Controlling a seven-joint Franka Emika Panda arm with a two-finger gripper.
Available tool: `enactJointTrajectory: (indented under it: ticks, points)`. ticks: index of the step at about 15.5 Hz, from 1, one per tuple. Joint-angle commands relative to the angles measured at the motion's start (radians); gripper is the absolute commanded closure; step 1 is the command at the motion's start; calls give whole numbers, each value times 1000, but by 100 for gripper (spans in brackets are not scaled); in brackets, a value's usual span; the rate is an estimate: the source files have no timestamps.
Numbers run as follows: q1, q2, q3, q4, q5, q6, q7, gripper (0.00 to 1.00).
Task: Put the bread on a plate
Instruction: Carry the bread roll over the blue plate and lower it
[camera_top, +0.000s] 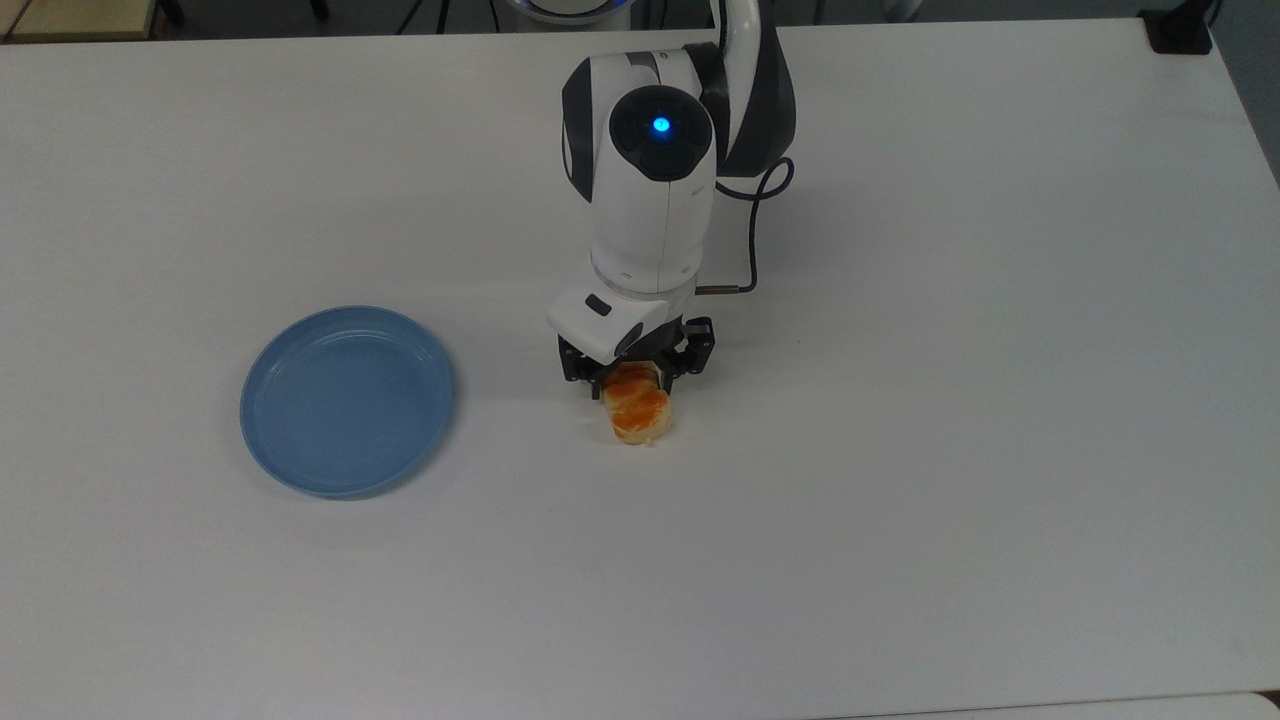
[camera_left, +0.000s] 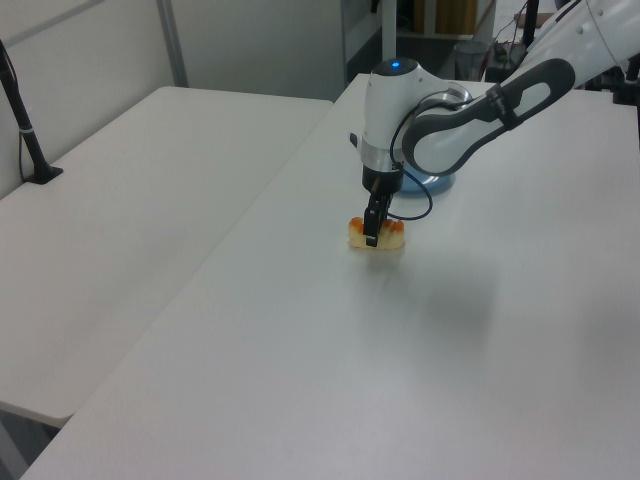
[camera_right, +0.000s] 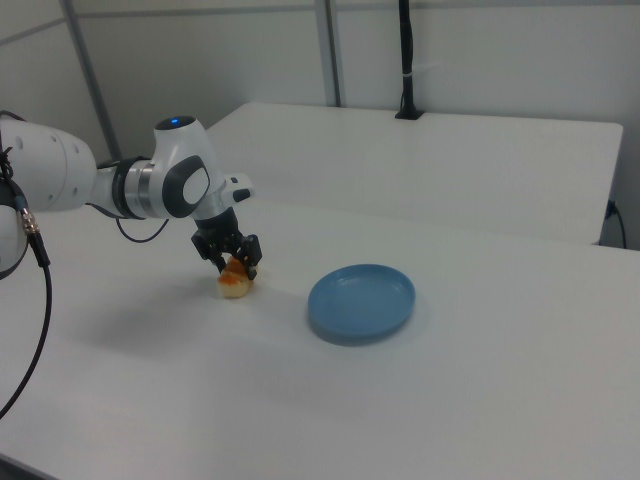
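The bread, a pale bun with orange-brown lumps on top, lies on the white table near its middle. My gripper is low over the bun's far half, open, with one finger on each side of it. The gripper body hides that far half in the top view. In the left view the gripper stands at the bread, and in the right view the gripper sits just above the bread. The light-blue plate lies empty at the top view's left of the bread; the plate is bare in the right view too.
The white table has open room around the bread and plate. A second white table adjoins it, with a black post clamped at its edge. The arm's cable loops beside the wrist.
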Motion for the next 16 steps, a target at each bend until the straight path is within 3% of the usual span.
enactJointTrajectory:
  ticks: [1, 6, 11, 16]
  points:
    - [6, 0, -8, -4, -21, 25, 23, 76]
    - [-6, -55, -8, -1, -17, -13, 0, 76]
    - [-78, -126, -22, 2, -19, -90, -111, 73]
    - [-124, -129, -157, 4, -2, -73, -259, 67]
